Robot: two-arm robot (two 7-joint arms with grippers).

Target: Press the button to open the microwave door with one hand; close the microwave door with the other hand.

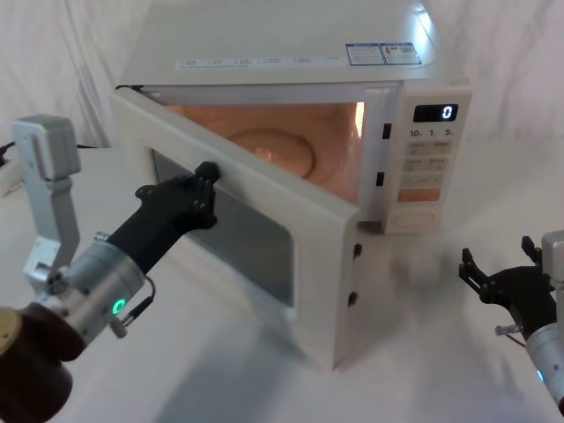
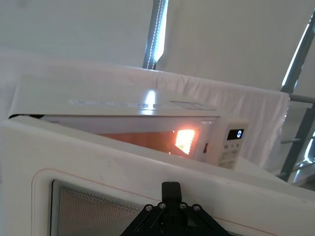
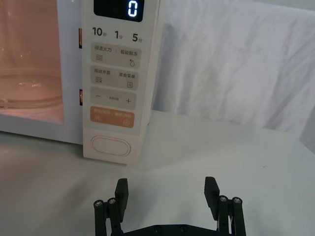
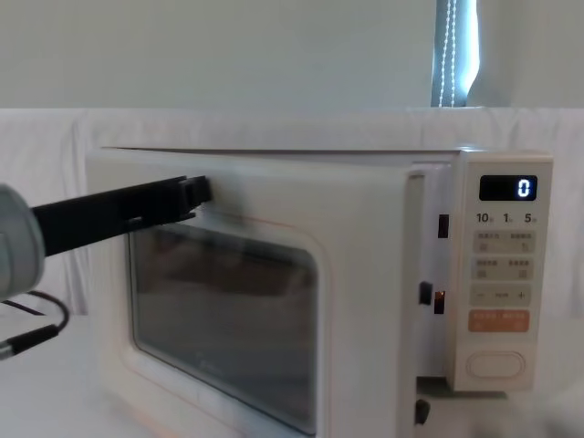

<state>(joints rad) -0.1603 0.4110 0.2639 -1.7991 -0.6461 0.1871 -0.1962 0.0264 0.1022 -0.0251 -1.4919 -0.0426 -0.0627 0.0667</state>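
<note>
Cream plastic is what you are pushing on now: the large cream microwave door (image 1: 264,229) with its dark glass window is standing half open, hinged on the robot's left, with the lit orange cavity showing behind it. Your left gripper (image 1: 206,181), black fingers on a grey wrist with a green ring light, is touching the outer face of the door at the upper frame, just above the window. Its fingers are together.

Your right gripper (image 3: 167,189) is waiting low on the white table (image 1: 423,352), well apart from the door, with its fingers spread and holding nothing. It is facing the wide cream oval button (image 3: 111,146) at the bottom of the control panel, not touching it.

I think the opening part is done and the closing is in hand. You should be pushing steadily, following the door's arc toward the latch side. Contact nearer the free edge would give better leverage. Be careful that the fingertips are not sliding onto the glass.
</note>
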